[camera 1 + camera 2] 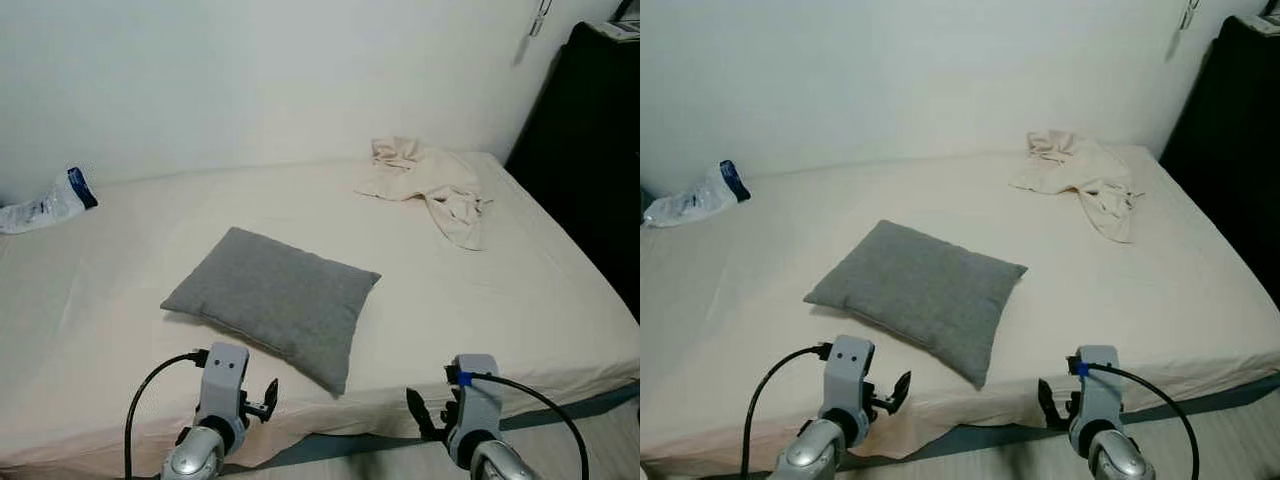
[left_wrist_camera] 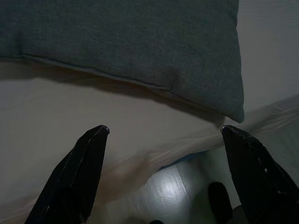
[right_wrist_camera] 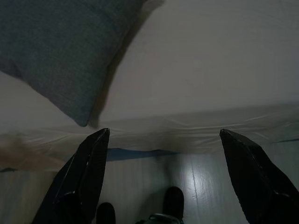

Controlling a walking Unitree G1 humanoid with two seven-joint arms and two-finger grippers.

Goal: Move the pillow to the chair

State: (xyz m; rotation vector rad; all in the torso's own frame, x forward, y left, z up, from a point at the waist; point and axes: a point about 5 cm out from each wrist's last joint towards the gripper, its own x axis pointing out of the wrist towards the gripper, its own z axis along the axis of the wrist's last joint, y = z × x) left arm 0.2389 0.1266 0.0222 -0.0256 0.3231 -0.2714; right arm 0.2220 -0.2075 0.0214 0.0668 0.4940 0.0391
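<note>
From the head camera, a grey pillow (image 1: 272,300) lies flat on the cream bed (image 1: 520,300), near the bed's front edge. Crumpled beige cloth (image 1: 425,182) sits well beyond the pillow toward the far right corner; a plastic bag (image 1: 45,206) lies far left of the pillow by the wall. The left gripper (image 1: 262,398) hovers just in front of the pillow's near corner, and the right gripper (image 1: 428,418) is near the bed's edge, right of the pillow.

In the left wrist view, fingers (image 2: 77,172) are spread wide, the pillow (image 2: 140,42) just beyond them, untouched.

In the right wrist view, fingers (image 3: 81,175) are spread apart above the bed's edge, the pillow's corner (image 3: 60,51) ahead.
</note>
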